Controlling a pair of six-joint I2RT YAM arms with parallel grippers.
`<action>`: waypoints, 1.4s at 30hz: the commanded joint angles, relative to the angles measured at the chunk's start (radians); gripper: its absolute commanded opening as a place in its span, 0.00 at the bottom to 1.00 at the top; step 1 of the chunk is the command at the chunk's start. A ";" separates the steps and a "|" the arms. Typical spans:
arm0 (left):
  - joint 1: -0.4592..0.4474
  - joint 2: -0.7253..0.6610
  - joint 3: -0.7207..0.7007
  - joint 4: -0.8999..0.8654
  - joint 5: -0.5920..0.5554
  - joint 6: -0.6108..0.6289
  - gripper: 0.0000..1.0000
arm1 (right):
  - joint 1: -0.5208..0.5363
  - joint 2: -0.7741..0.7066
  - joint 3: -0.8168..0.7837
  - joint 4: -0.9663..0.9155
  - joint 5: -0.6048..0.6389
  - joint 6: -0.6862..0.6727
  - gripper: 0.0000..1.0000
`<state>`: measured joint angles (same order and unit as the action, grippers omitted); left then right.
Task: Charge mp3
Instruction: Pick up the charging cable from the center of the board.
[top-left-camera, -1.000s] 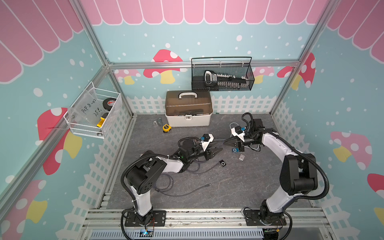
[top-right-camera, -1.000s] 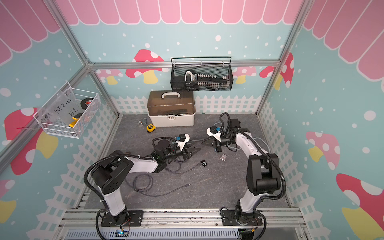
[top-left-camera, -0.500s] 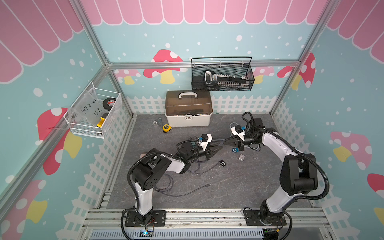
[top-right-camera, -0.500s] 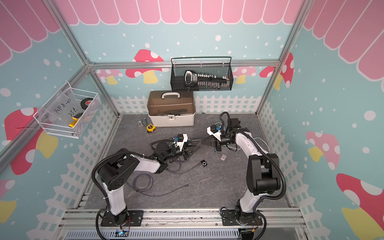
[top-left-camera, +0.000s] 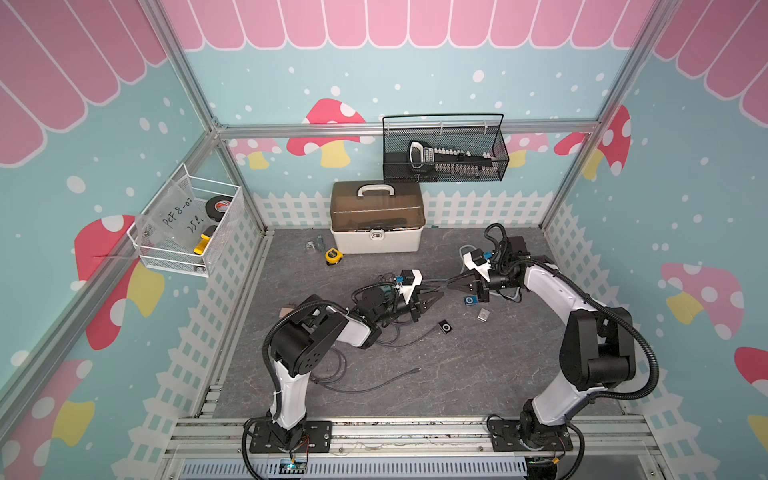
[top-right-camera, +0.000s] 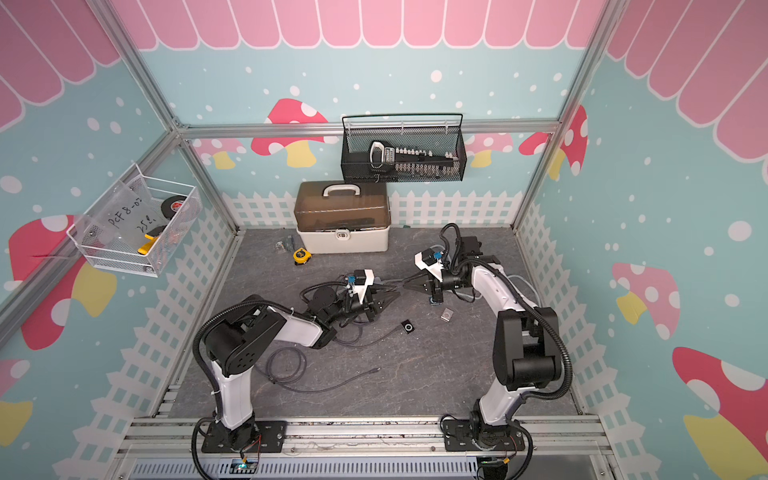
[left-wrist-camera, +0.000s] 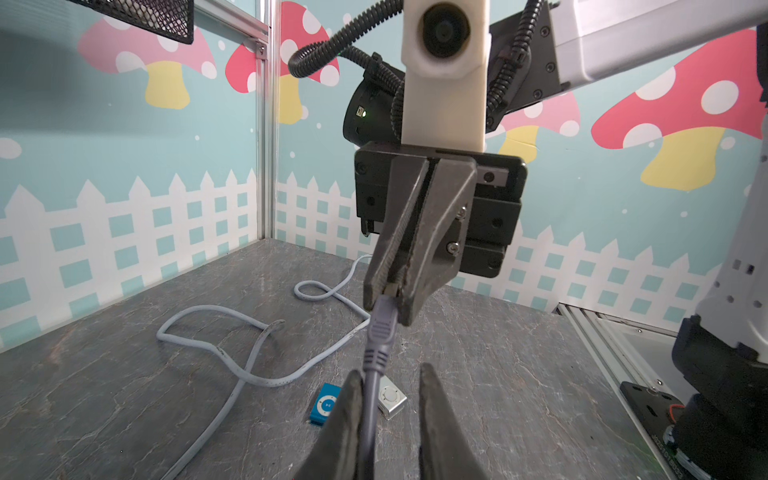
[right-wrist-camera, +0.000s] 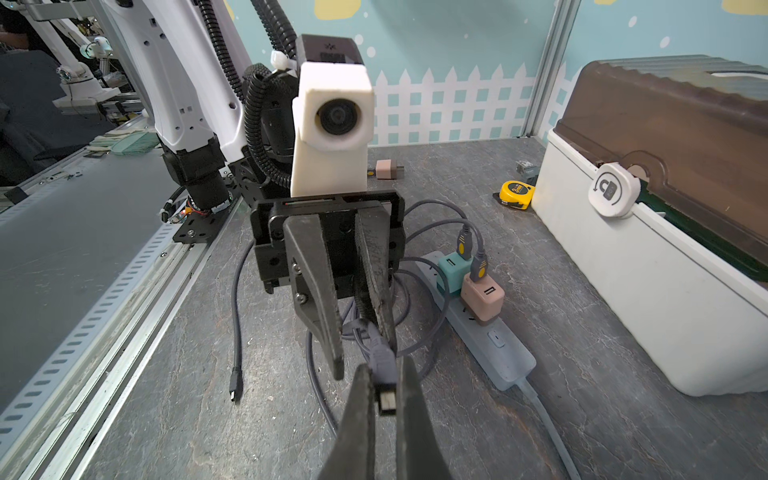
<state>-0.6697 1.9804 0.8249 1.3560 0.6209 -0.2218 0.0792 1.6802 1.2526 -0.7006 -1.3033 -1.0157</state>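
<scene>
Right claw (left-wrist-camera: 388, 299) is clamped on the front end of a purple plug (right-wrist-camera: 380, 361), holding it in the air above the grey mat (top-left-camera: 457, 374). Left claw (left-wrist-camera: 388, 399) meets it nose to nose, its jaws on either side of the cable (left-wrist-camera: 370, 428) just behind the plug. One finger (left-wrist-camera: 345, 419) touches the cable and a gap shows at the other, so this claw is not yet gripping. Its jaws stand narrower than a second ago, and the right arm has barely moved. This looks like a handover under way.

A power strip (right-wrist-camera: 490, 345) lies on the mat beyond the left claw, with two small chargers plugged into it.

Three small mp3 players lie on the mat. The blue player (left-wrist-camera: 326, 403) and silver player (left-wrist-camera: 390, 401) lie side by side near the right claw. The black player (top-left-camera: 445, 328) lies apart, nearer the left claw, with a cable running up to it.

The plug's metal tip (right-wrist-camera: 386, 405) sits buried between the right claw's fingers. It probably cannot enter a player until the left claw takes hold and the right one lets go.
</scene>
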 joint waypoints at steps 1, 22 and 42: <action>-0.002 0.015 0.009 0.063 0.014 -0.025 0.21 | -0.004 -0.013 0.020 -0.016 -0.033 -0.013 0.00; -0.004 0.036 0.064 0.063 0.046 -0.046 0.15 | -0.004 -0.006 0.015 -0.023 -0.036 -0.013 0.00; -0.004 -0.030 0.044 -0.058 0.040 0.035 0.00 | -0.003 -0.015 0.003 -0.011 -0.002 0.008 0.86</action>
<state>-0.6701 2.0014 0.8711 1.3426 0.6479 -0.2276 0.0784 1.6798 1.2526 -0.7097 -1.3014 -1.0035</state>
